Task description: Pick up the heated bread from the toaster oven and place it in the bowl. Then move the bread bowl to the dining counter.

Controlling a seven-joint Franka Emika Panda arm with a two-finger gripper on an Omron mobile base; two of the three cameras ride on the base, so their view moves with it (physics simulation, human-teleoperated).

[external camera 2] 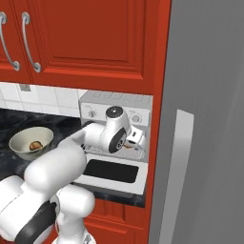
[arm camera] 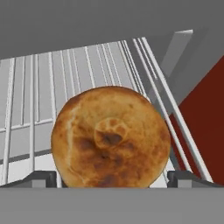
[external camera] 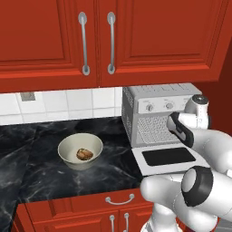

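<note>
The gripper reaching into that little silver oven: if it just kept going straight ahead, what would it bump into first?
The heated bread, most likely. It lies on the wire rack between the open gripper fingertips, though the remaining gap is hard to judge.

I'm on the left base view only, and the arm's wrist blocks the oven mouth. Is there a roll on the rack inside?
Observer: Yes. The hand view shows a round golden roll lying on the wire rack, straight ahead of the hand.
Operator: Are the jaws closed on it?
Observer: No. They stand open, with a finger tip on either side of the roll.
Operator: What's on the oven's right?
Observer: The right base view shows a tall grey door with a long handle, close beside the toaster oven.
</note>
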